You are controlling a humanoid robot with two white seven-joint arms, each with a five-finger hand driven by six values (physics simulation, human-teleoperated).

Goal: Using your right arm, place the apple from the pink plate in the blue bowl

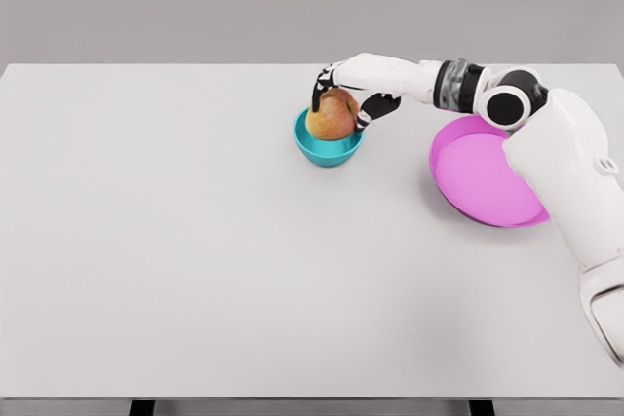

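A small, round, teal-blue bowl [329,148] stands on the flat, pale grey tabletop [195,260], a little beyond the table's middle, and everything else is placed from it here. A round apple [331,116] with reddish-yellow skin sits in the bowl's opening, its lower part below the rim and its upper half standing well clear above it.

The robot's right hand [353,94], white with dark finger segments, is curled over the apple from above and from the bowl's right. One dark finger [320,92] hooks down over the apple's far left side, and other fingers press the apple's right flank just above the bowl's rim, so the hand is closed around the fruit and has hold of it. Whether the apple's underside already touches the inside of the bowl is hidden by the rim.

The white right arm [556,158] runs from the hand off to the bowl's right, past a dark wrist joint, then bends down toward the near right edge of the view. A shallow, round, pink plate [483,177] lies on the table to the right of the bowl, apart from it, with the arm's elbow covering its right edge.
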